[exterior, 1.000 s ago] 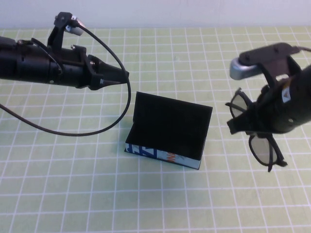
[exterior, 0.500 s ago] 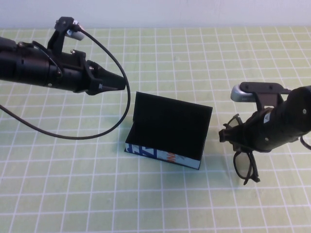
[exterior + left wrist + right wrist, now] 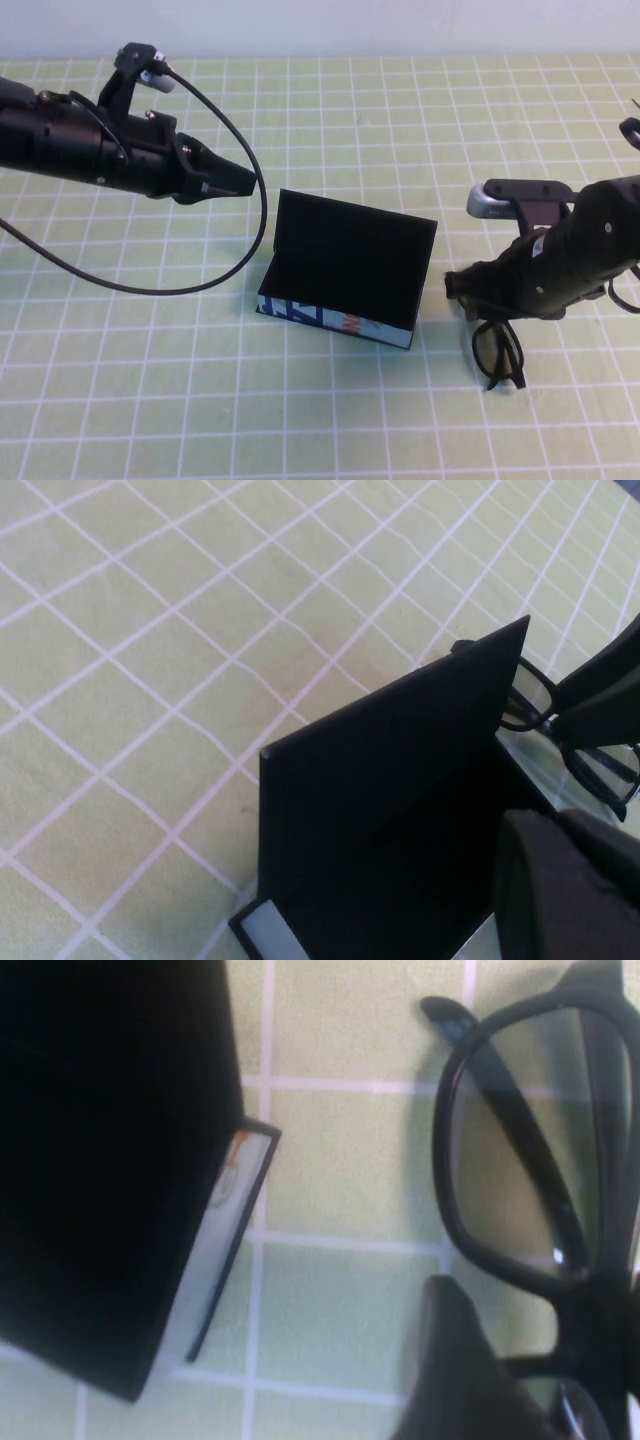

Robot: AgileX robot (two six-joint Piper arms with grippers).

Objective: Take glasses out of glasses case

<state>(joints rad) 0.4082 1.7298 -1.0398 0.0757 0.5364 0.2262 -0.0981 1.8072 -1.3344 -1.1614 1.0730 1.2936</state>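
Note:
The glasses case (image 3: 345, 268) stands open in the middle of the mat, with its lid up and its pale printed side toward me. It also shows in the left wrist view (image 3: 400, 780) and the right wrist view (image 3: 100, 1160). My right gripper (image 3: 464, 286) is low, just right of the case, and letting go of the black glasses (image 3: 497, 352). They lie below it on the mat. The glasses also show in the right wrist view (image 3: 590, 1300) and the left wrist view (image 3: 560, 735). My left gripper (image 3: 246, 181) is shut and empty, above and left of the case's lid.
The green gridded mat (image 3: 150, 380) covers the table. The left arm's black cable (image 3: 262, 215) loops down to the left of the case. A white wall runs along the far edge.
My right gripper has come down and slightly left with the glasses, from high in the air to mat level beside the case. The left arm has shifted only slightly.

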